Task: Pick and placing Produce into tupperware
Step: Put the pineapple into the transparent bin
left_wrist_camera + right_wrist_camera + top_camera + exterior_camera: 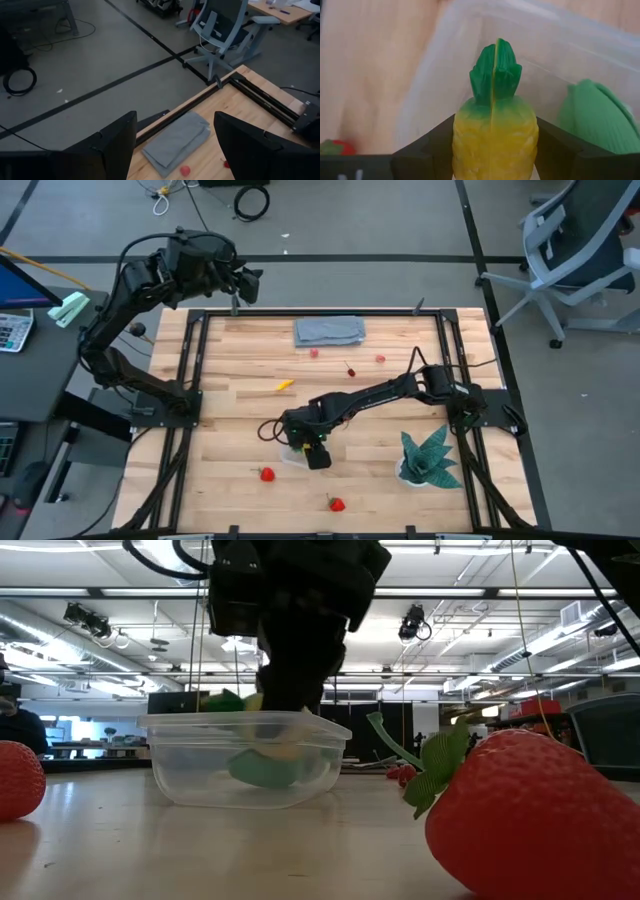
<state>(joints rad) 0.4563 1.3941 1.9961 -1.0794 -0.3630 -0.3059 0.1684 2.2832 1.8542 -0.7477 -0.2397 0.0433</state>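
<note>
My right gripper (315, 452) reaches from the table's right side and points down into the clear tupperware (200, 775), which stands near the table's middle. It is shut on a yellow toy fruit (495, 135) with a green leafy top. A green oblong toy (600, 115) lies inside the tub, also seen in the low view (265, 768). On the table lie two strawberries (266, 474) (337, 504), a yellow-orange sliver (285, 385) and small cherries (350, 370). My left gripper (245, 285) waits open, raised above the far edge. My right gripper pinches the yellow fruit's body (470, 140) between its two fingers (427, 145), one on each side. The fingers come from above, pointing down. The green top (495, 75) points sideways. Whether the fruit touches the tub's floor, I cannot tell.
A folded grey cloth (329, 330) lies at the far edge, with small red pieces (314, 352) (380, 359) near it. A green spiky potted plant (428, 458) stands near the right side. Black rails frame the table. An office chair (580, 250) stands beyond the far right corner.
</note>
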